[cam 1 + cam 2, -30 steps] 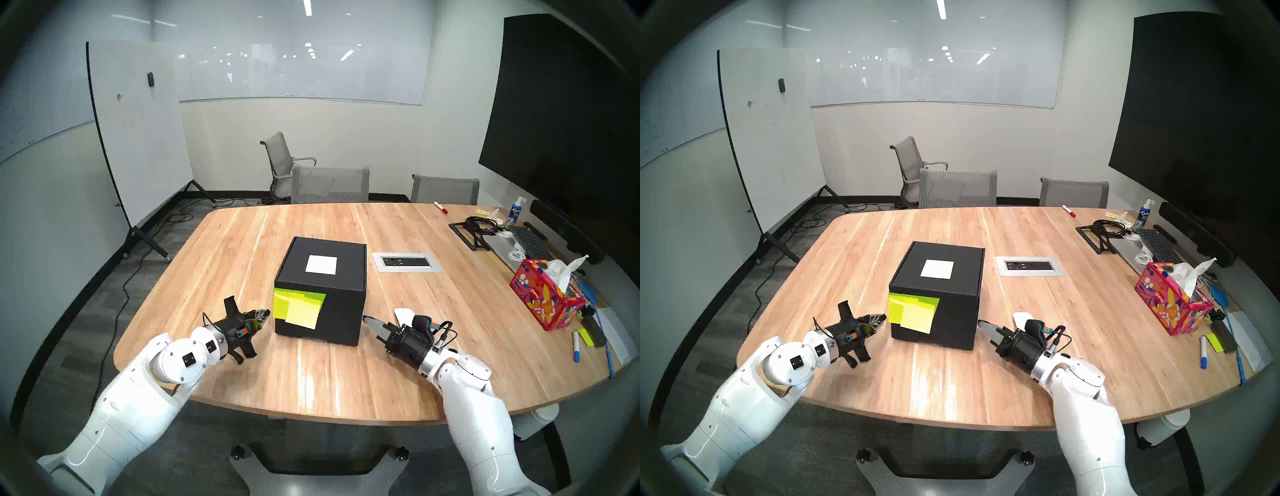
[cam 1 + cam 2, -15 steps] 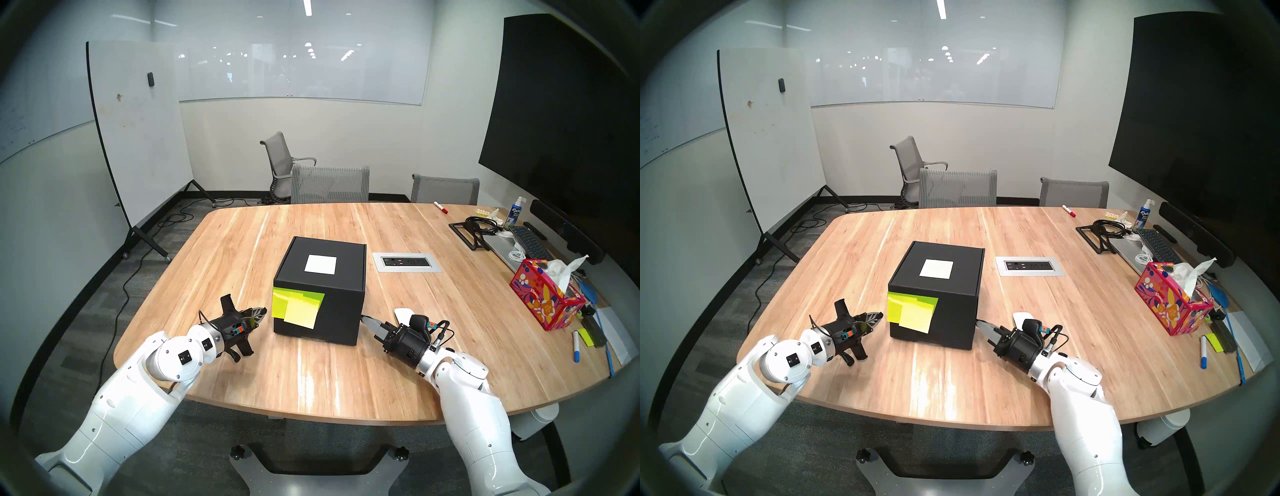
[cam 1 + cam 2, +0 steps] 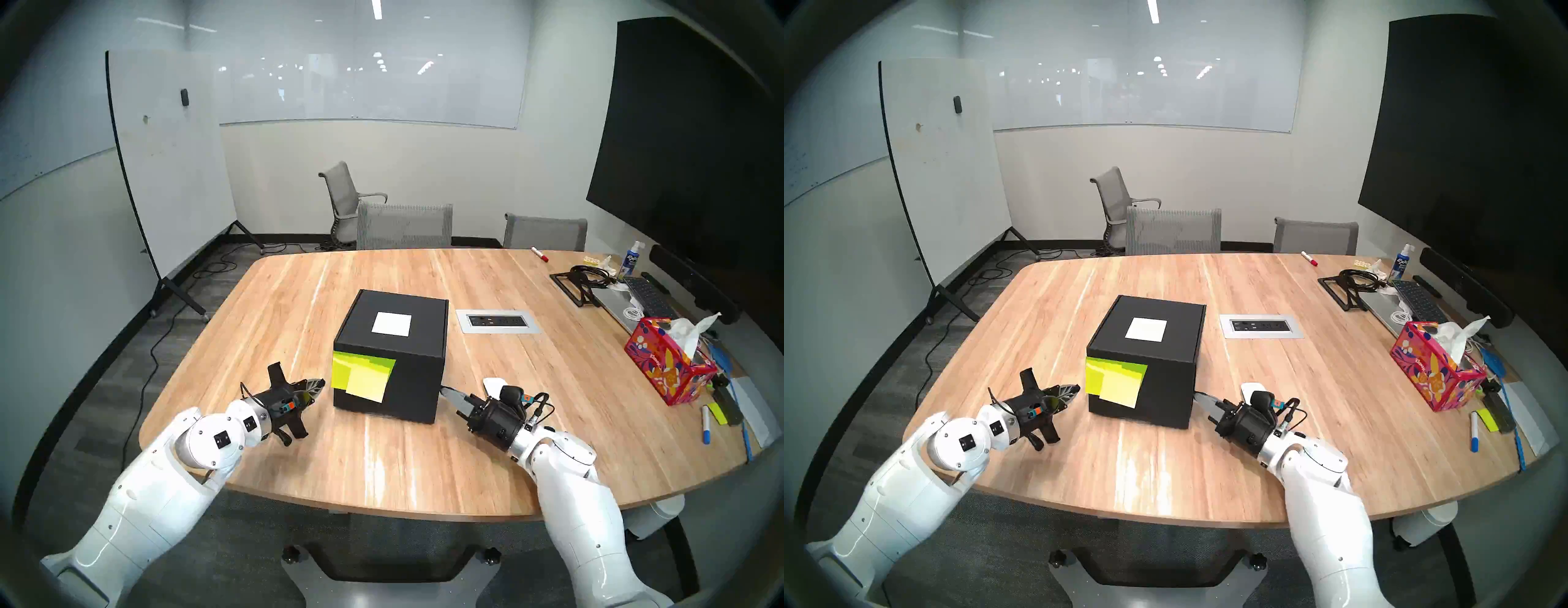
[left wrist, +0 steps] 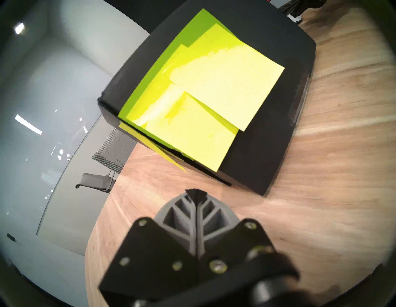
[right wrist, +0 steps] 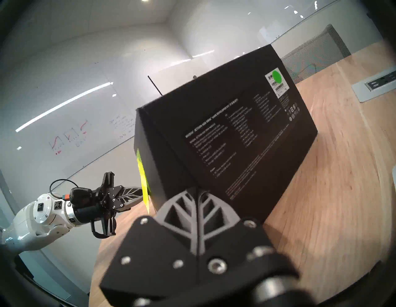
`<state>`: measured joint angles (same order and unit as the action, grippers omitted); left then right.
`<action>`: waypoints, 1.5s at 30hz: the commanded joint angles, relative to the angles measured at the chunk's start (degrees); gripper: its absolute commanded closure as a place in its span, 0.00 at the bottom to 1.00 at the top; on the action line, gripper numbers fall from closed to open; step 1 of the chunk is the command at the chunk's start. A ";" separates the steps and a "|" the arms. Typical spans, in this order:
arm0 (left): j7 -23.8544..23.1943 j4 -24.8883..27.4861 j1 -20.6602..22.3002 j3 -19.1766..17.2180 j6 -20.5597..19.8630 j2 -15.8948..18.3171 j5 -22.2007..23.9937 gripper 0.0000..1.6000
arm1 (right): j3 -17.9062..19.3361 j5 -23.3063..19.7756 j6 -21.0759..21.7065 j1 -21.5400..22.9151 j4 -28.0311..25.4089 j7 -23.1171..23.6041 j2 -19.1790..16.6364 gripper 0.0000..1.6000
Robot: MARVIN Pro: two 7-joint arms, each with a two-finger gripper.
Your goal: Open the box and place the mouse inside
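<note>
— The box (image 3: 392,361), where's it sitting from where you stand?

— Middle of the wooden table (image 3: 424,458), lid down flat, a white label (image 3: 391,324) square on top. Yellow-green sticky notes (image 3: 365,375) cover the left part of its front face.

— Start at the left, then. What's that arm doing?

— The left gripper (image 3: 319,383) hangs at about eight o'clock from the box, just off the sticky-note corner. Its fingers are pressed together, nothing between them; the left wrist view shows the two ribbed fingers (image 4: 182,216) meeting at a single seam, tip aimed at the box's lower front edge, a strip of bare table between.

— Touching?

— No, a gap there. Moving right: the right gripper (image 3: 446,390) comes in at the box's four o'clock, at the bottom right corner. Fingers likewise closed flat on each other and empty.

— Is that one against the cardboard?

— From the head view the tip looks to meet the side wall low down, but the angle is poor, so I wouldn't swear to contact. The right wrist view shows the printed side of the box right ahead of the tip.

— And the mouse (image 3: 494,385)?

— On the table at three o'clock from the box's near corner, just behind the right wrist, half hidden by it. Farther right, a red floral tissue box (image 3: 668,367) near the table's edge.
</note>
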<state>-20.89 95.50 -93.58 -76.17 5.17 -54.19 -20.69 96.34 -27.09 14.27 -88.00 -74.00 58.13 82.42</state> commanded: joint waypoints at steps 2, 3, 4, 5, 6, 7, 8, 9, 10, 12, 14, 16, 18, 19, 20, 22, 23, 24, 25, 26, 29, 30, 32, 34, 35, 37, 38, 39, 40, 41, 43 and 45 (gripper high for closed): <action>0.23 0.97 -0.08 0.36 0.58 -0.15 -0.17 1.00 | 0.22 -0.46 -0.25 0.64 -1.44 -0.03 0.51 1.00; 0.38 0.90 -0.09 0.46 0.67 -0.25 -0.25 1.00 | 0.22 -0.47 -0.27 0.63 -1.45 -0.01 0.52 1.00; 0.51 0.84 -0.09 0.55 0.73 -0.33 -0.33 1.00 | 0.22 -0.48 -0.28 0.61 -1.48 0.01 0.54 1.00; 0.62 0.79 -0.09 0.63 0.78 -0.38 -0.42 1.00 | 0.22 -0.48 -0.30 0.57 -1.54 0.03 0.56 1.00; 0.76 0.75 -0.10 0.72 0.83 -0.43 -0.52 1.00 | 0.22 -0.48 -0.32 0.51 -1.61 0.04 0.59 1.00; 0.94 0.65 -0.08 0.87 0.88 -0.49 -0.67 1.00 | 0.22 -0.48 -0.33 0.41 -1.74 0.03 0.63 1.00; 1.10 0.58 -0.06 1.03 0.92 -0.55 -0.82 1.00 | 0.26 -0.49 -0.34 0.24 -1.96 0.00 0.68 1.00; 1.29 0.55 -0.09 1.18 0.94 -0.62 -0.98 1.00 | 0.30 -0.51 -0.35 0.04 -2.19 -0.04 0.72 1.00; 1.52 0.54 -0.11 1.33 0.92 -0.73 -1.18 1.00 | 0.37 -0.53 -0.38 -0.16 -2.40 -0.06 0.75 1.00; 2.07 0.38 0.02 1.77 0.67 -1.11 -1.86 1.00 | 0.50 -0.58 -0.45 -0.51 -2.71 -0.08 0.82 1.00; 2.38 0.08 0.24 2.12 0.57 -1.48 -2.32 1.00 | 0.61 -0.59 -0.49 -0.78 -2.96 -0.10 0.88 1.00; 2.72 -0.05 0.37 2.40 0.42 -1.75 -2.76 1.00 | 0.75 -0.61 -0.51 -1.07 -3.29 -0.10 0.99 1.00; 3.06 0.04 0.34 2.64 0.22 -1.96 -3.13 1.00 | 0.87 -0.61 -0.53 -1.33 -3.57 -0.09 1.06 1.00; 3.20 0.08 0.31 2.76 0.13 -2.05 -3.30 1.00 | 0.93 -0.61 -0.56 -1.43 -3.68 -0.07 1.10 1.00; 3.32 0.12 0.26 2.85 0.08 -2.13 -3.45 1.00 | 1.00 -0.59 -0.59 -1.53 -3.77 -0.04 1.14 1.00; 3.52 0.25 0.12 2.98 0.03 -2.19 -3.63 1.00 | 1.13 -0.57 -0.63 -1.70 -3.92 0.02 1.19 1.00; 3.52 0.25 0.12 2.98 0.03 -2.19 -3.63 1.00 | 1.13 -0.57 -0.63 -1.70 -3.92 0.02 1.19 1.00; 3.64 0.37 0.02 3.08 -0.08 -2.24 -3.80 1.00 | 1.30 -0.58 -0.71 -1.87 -3.98 0.11 1.22 1.00; 3.65 0.40 0.01 3.12 -0.13 -2.25 -3.84 1.00 | 1.36 -0.57 -0.73 -1.92 -3.99 0.16 1.25 1.00; 3.72 0.40 -0.01 3.14 -0.13 -2.27 -3.88 1.00 | 1.41 -0.58 -0.75 -1.95 -3.99 0.18 1.28 1.00; 3.85 0.38 -0.01 3.20 -0.23 -2.34 -3.98 1.00 | 1.53 -0.55 -0.76 -1.98 -3.91 0.26 1.37 1.00; 3.93 0.31 0.02 3.20 -0.26 -2.41 -4.05 1.00 | 1.56 -0.52 -0.75 -1.98 -3.89 0.27 1.40 1.00; 4.32 0.14 0.09 3.12 -0.25 -2.60 -4.20 1.00 | 1.58 -0.45 -0.73 -1.95 -3.84 0.26 1.42 1.00; 4.38 -0.13 0.35 3.10 -0.25 -2.74 -4.25 1.00 | 1.60 -0.33 -0.72 -1.87 -3.78 0.20 1.43 1.00; 4.42 -0.30 0.50 3.08 -0.27 -2.82 -4.28 1.00 | 1.61 -0.29 -0.72 -1.81 -3.73 0.18 1.44 1.00; 4.46 -0.73 0.90 3.04 -0.25 -3.03 -4.35 1.00 | 1.64 -0.17 -0.69 -1.70 -3.64 0.09 1.45 1.00; 4.53 -0.89 1.03 3.01 -0.25 -3.13 -4.38 1.00 | 1.65 -0.14 -0.68 -1.65 -3.61 0.09 1.46 1.00; 4.60 -1.07 1.18 3.00 -0.23 -3.22 -4.42 1.00 | 1.65 -0.11 -0.68 -1.59 -3.57 0.09 1.47 1.00; 4.60 -1.07 1.18 3.00 -0.23 -3.22 -4.42 1.00 | 1.65 -0.11 -0.68 -1.59 -3.57 0.09 1.47 1.00; 4.69 -1.29 1.35 2.99 -0.20 -3.33 -4.50 1.00 | 1.66 -0.04 -0.70 -1.50 -3.52 0.10 1.49 1.00; 4.78 -1.34 1.38 2.99 -0.15 -3.36 -4.55 1.00 | 1.66 -0.01 -0.69 -1.46 -3.51 0.08 1.49 1.00; 4.77 -1.37 1.43 3.00 -0.10 -3.36 -4.53 1.00 | 1.66 0.05 -0.67 -1.40 -3.52 0.06 1.50 1.00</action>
<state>-16.71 93.88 -93.23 -72.79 4.70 -57.03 -25.41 98.21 -26.99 13.63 -90.38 -76.60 58.19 83.71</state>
